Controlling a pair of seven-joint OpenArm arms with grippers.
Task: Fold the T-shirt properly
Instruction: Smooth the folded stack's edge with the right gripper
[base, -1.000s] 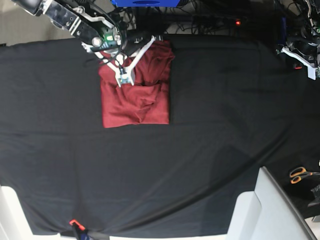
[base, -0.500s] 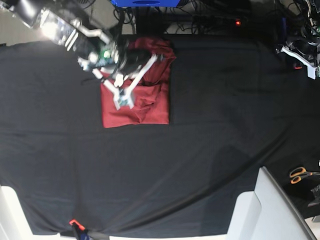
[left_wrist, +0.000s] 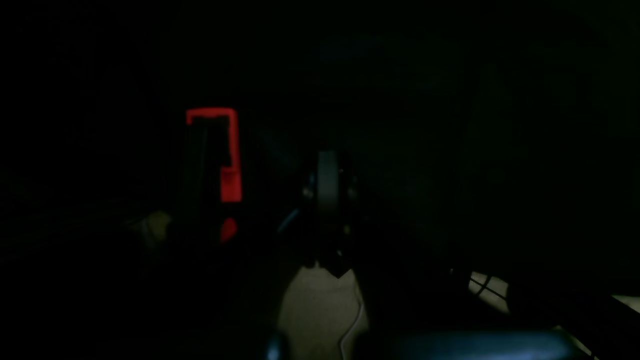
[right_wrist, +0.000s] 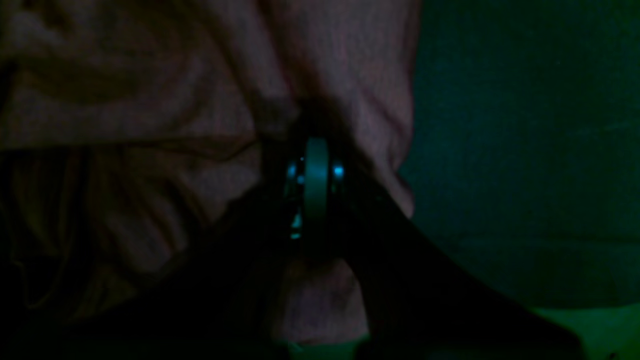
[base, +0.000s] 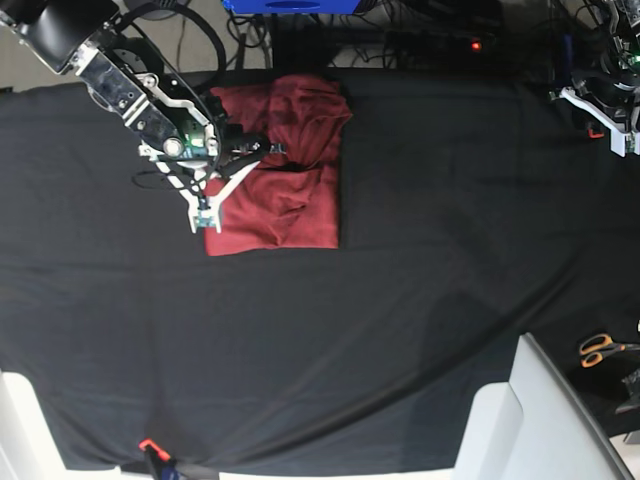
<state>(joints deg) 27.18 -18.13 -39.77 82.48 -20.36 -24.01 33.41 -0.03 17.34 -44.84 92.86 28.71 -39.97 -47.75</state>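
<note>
The T-shirt (base: 300, 185) lies as a maroon folded rectangle on the black table cloth (base: 420, 260), left of centre at the back. Its top part is bunched and rumpled. My right gripper (base: 277, 152) reaches in from the left over the shirt's left edge. In the right wrist view its fingers (right_wrist: 316, 165) are pressed together, with T-shirt (right_wrist: 150, 125) fabric gathered around the tips. My left gripper (base: 603, 104) sits at the far right edge, away from the shirt. In the dark left wrist view, the left gripper (left_wrist: 327, 185) is shut on nothing.
Orange-handled scissors (base: 598, 349) lie at the right edge. A white block (base: 520, 420) stands at the front right, another white piece (base: 15, 425) at the front left. A small orange clip (base: 148, 445) sits on the front edge. Cables and a blue box (base: 290, 5) line the back.
My right arm has swung left and toward the front, its wrist now left of the shirt. The shirt's upper left fabric has been drawn leftward and is uncovered. The left arm stayed still.
</note>
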